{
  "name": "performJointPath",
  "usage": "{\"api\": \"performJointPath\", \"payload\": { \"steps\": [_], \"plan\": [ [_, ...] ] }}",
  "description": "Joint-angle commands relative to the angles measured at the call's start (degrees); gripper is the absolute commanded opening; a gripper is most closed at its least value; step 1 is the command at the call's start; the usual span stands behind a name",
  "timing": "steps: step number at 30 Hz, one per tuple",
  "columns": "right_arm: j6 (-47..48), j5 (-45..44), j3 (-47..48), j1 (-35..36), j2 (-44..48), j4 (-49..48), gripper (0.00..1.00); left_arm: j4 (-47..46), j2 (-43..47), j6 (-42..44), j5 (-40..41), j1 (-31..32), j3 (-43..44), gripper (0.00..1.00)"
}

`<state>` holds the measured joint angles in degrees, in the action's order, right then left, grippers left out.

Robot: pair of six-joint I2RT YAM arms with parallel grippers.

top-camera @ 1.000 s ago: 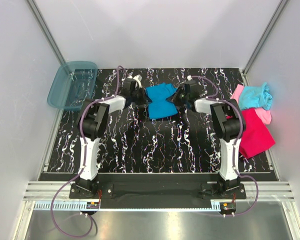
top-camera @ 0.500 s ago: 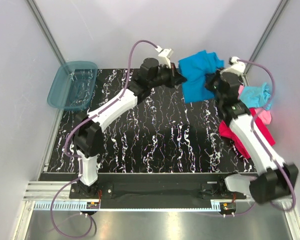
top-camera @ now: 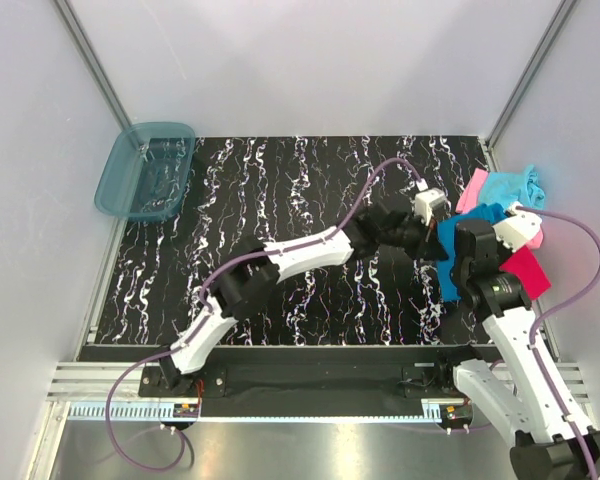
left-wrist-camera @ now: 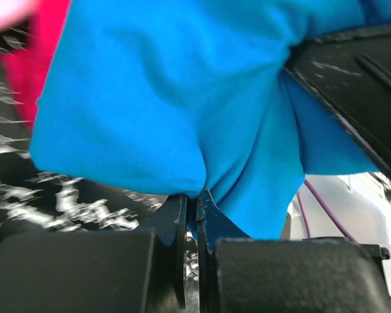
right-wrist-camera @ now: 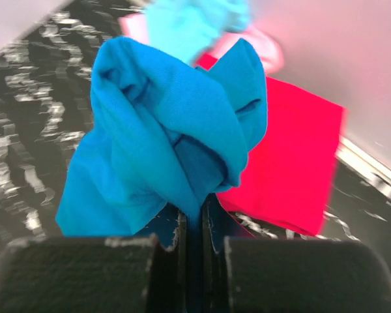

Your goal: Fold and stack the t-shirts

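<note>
The medium blue t-shirt hangs bunched between both grippers at the right side of the table, just left of the pile of other t-shirts. My left gripper reaches across from the left and is shut on a fold of it. My right gripper is shut on another fold. The blue cloth bulges above the right fingers. Behind it lie the magenta-red t-shirt, the light aqua t-shirt and the light pink t-shirt. The magenta-red t-shirt lies flat by the table's right edge.
A translucent teal bin sits on the table's back left corner. The black marbled table is walled by white panels left, back and right. The left arm stretches diagonally across the table's middle.
Both grippers carried the blue t-shirt from the back middle of the table up and right, then down toward the pile at the right edge. Both stayed shut on it.
</note>
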<state>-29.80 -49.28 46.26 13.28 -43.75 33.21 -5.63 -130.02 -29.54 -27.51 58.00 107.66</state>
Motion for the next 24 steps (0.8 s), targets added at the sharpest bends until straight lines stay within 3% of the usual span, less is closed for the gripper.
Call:
{"api": "performJointPath", "payload": {
  "steps": [1,5,7,12,18,24],
  "plan": [
    [-8.0,-10.8,0.9,-3.4,0.7,-2.0,0.0,2.6,-2.3,0.7,-5.7,0.0,6.7,0.0],
    [-13.6,-1.5,-0.3,-12.6,-5.1,-2.2,0.0,9.2,-7.6,3.5,-4.8,-0.3,16.7,0.0],
    [-14.2,5.8,-0.3,-20.8,-9.7,-3.9,0.0,12.3,-10.8,3.4,-5.2,-1.0,22.3,0.0],
    [-13.7,19.6,0.0,-35.0,-15.8,-7.9,0.0,13.4,-15.8,1.7,-6.2,-2.4,27.7,0.0],
    [-16.6,24.1,-0.2,-43.0,-20.2,-10.3,0.0,9.1,-20.7,-2.7,-7.5,-3.0,28.6,0.0],
    [-18.7,22.8,-1.0,-46.2,-19.4,-13.2,0.0,6.0,-24.1,-4.9,-8.2,-3.5,31.5,0.0]
  ]
}}
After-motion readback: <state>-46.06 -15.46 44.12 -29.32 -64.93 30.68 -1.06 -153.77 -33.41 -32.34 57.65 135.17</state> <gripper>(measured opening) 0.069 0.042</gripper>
